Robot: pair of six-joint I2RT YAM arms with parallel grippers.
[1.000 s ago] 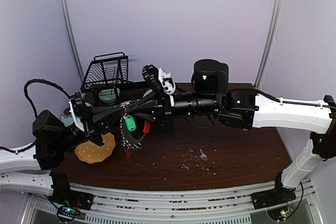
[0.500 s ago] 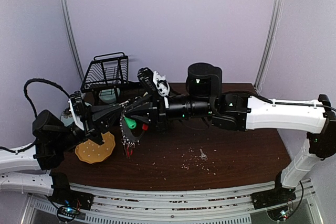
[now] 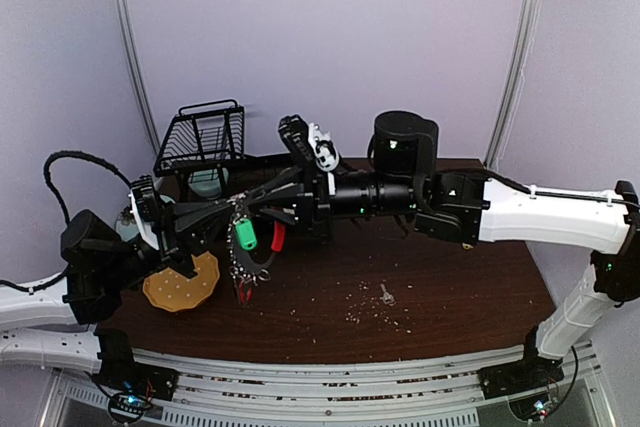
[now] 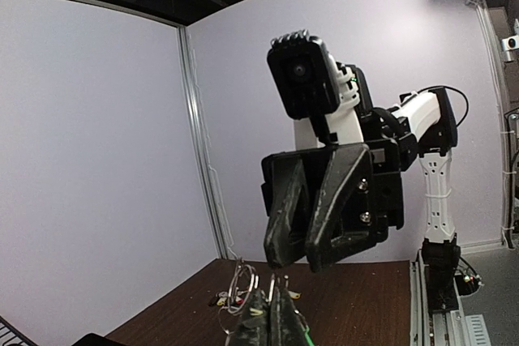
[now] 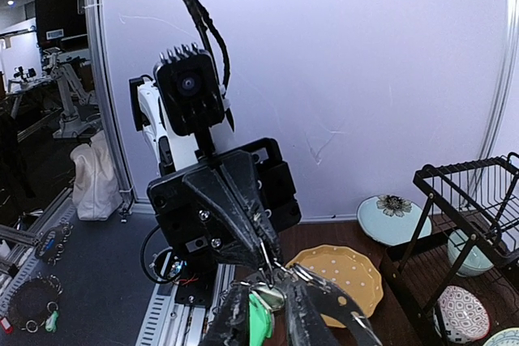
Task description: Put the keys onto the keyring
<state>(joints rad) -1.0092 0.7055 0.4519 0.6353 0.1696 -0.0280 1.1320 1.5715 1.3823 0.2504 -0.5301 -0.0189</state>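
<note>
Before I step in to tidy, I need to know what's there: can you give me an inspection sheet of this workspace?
Surface: dark wooden table, pale crumbs scattered on it.
Job's things: keyring hanging between the arms; green tag and red clip on it.
Clutter: yellow plate, black wire rack.
Grippers: left gripper, jaws shut on keyring; right gripper, jaws slightly parted.
Cables: black cable looped by left arm.
Surroundings: lilac walls.
</note>
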